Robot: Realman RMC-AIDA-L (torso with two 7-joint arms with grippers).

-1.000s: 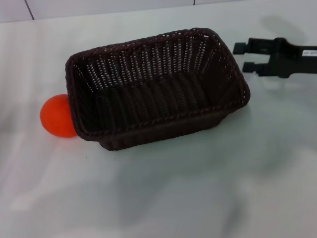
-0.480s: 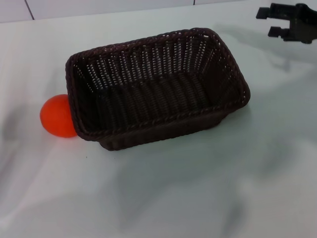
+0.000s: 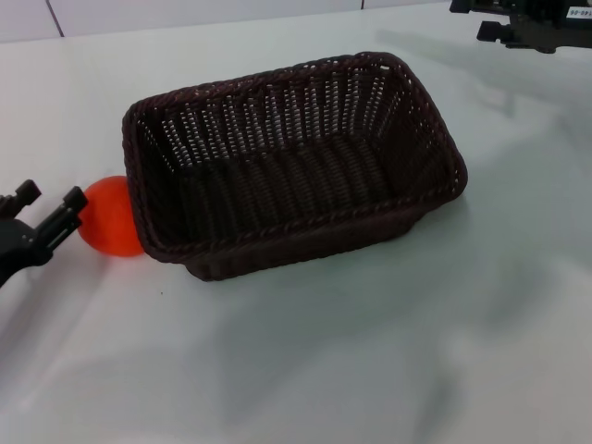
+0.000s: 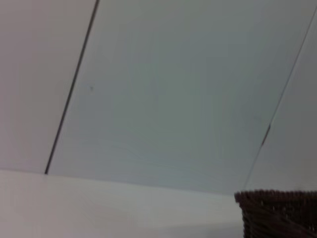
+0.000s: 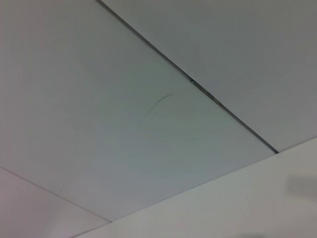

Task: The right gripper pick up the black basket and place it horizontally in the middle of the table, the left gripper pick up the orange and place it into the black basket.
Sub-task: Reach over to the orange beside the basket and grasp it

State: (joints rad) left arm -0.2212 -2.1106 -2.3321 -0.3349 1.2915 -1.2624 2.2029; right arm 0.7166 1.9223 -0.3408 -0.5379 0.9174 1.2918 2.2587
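Note:
The black basket (image 3: 277, 120) lies lengthwise across the middle of the white table (image 3: 370, 351), upright and empty. Its corner also shows in the left wrist view (image 4: 277, 213). The orange (image 3: 109, 220) rests on the table against the basket's left end, outside it. My left gripper (image 3: 48, 199) is at the left edge, open and empty, with its fingers pointing at the orange and one fingertip (image 3: 72, 197) right beside it. My right gripper (image 3: 474, 18) is open and empty at the far right back, well away from the basket.
A white panelled wall (image 3: 185, 14) runs behind the table's back edge. Both wrist views show mostly this wall (image 5: 148, 124) and a strip of tabletop. Bare table lies in front of the basket.
My left gripper has come into view from the lower left and reached the orange. My right gripper has drawn back farther to the top right. Basket and orange have not moved.

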